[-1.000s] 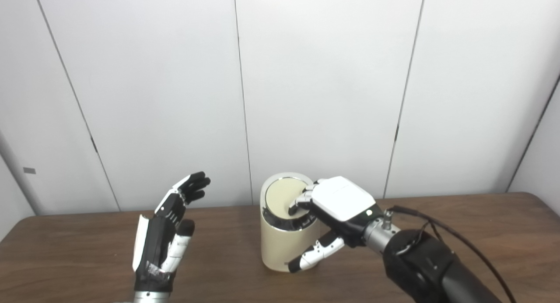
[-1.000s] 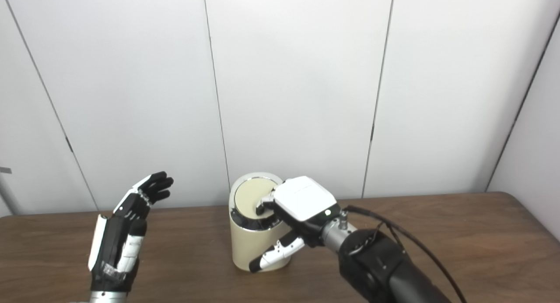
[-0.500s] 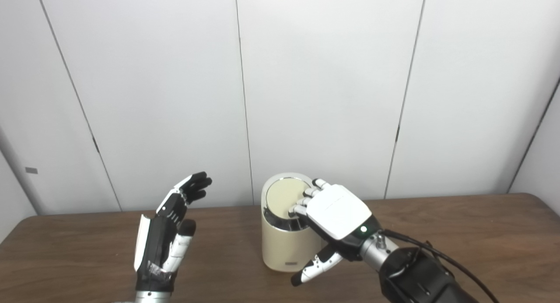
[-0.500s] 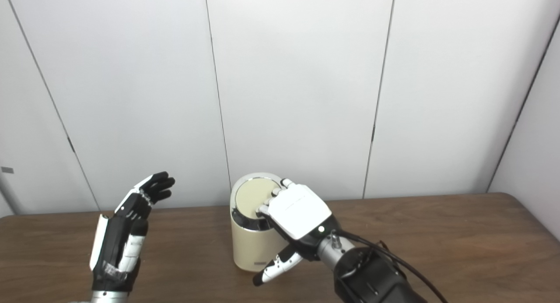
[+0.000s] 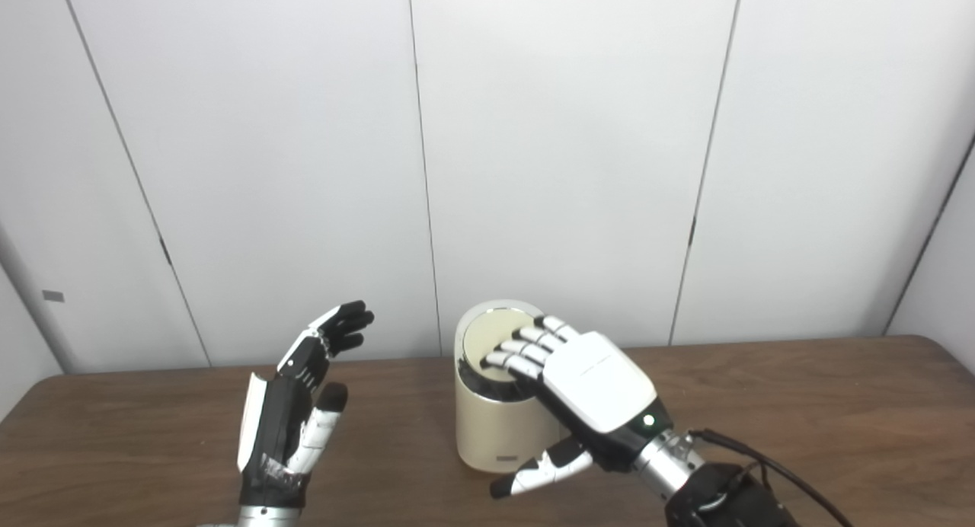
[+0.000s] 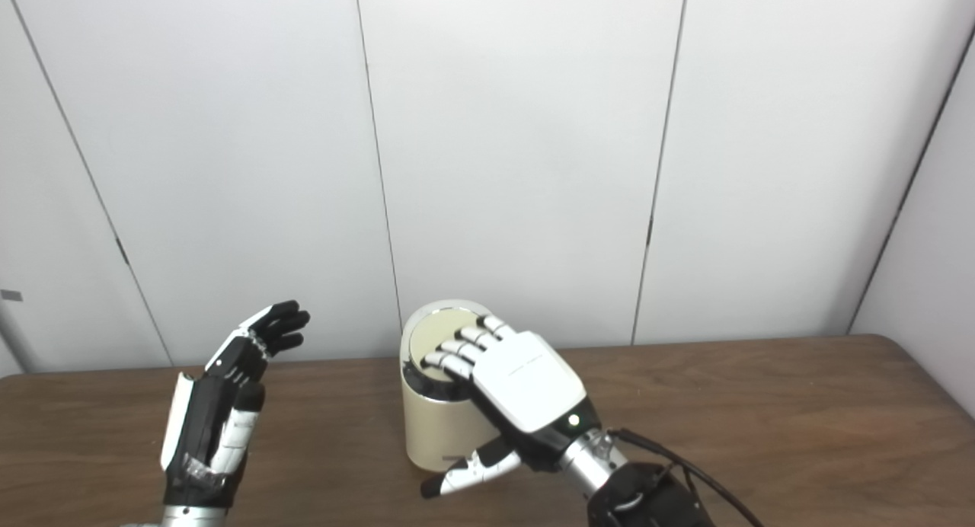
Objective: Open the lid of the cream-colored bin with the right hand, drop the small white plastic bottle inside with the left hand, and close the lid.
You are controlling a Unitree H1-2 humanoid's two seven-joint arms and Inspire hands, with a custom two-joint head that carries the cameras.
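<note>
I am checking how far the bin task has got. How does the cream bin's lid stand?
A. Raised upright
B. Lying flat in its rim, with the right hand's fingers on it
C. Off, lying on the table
B: the lid lies flat within the bin rim, with the right hand fingers stretched over it.

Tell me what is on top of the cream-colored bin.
The right hand lies open over the lid, fingers spread across it. The lid looks shut, so the bin's inside is hidden.

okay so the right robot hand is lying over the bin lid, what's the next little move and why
Probably lift the right robot hand clear of the bin. Its lid looks flat and closed, no bottle is visible, and the left robot hand is open and holds nothing.
</note>
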